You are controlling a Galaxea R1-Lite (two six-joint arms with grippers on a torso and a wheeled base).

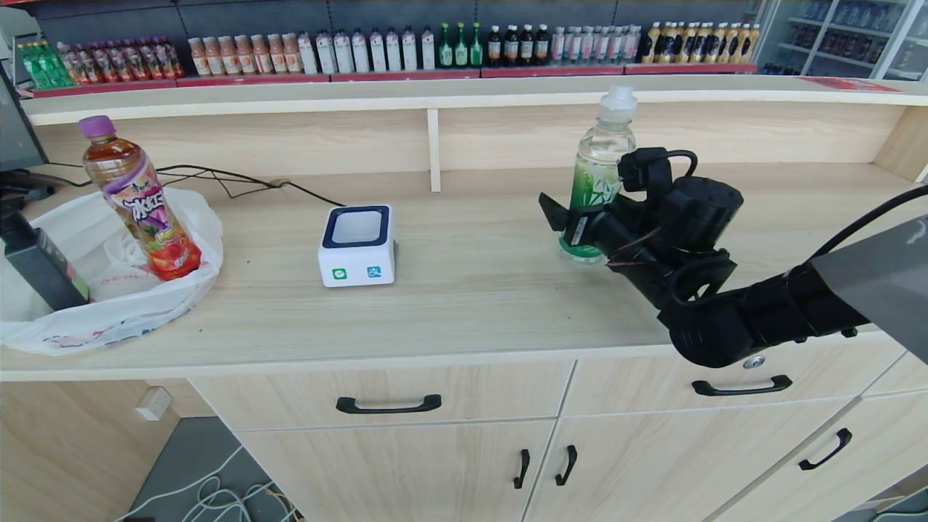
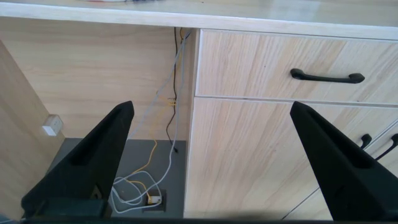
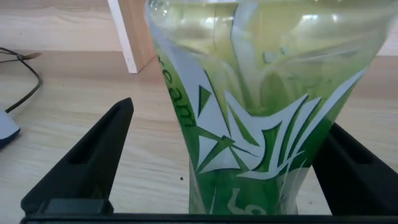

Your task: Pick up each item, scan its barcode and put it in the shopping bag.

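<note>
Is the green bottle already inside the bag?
No, the green bottle stands upright on the counter, well apart from the bag at the other end.

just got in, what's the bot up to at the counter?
The right gripper is at the green-label bottle, which stands upright on the counter. Its fingers sit open on either side of the bottle, not closed on it yet. A purple-capped tea bottle is already in the white shopping bag at the left. The scanner sits mid-counter with nothing over it. The left gripper is open and empty, low in front of the cabinet drawers.
</note>
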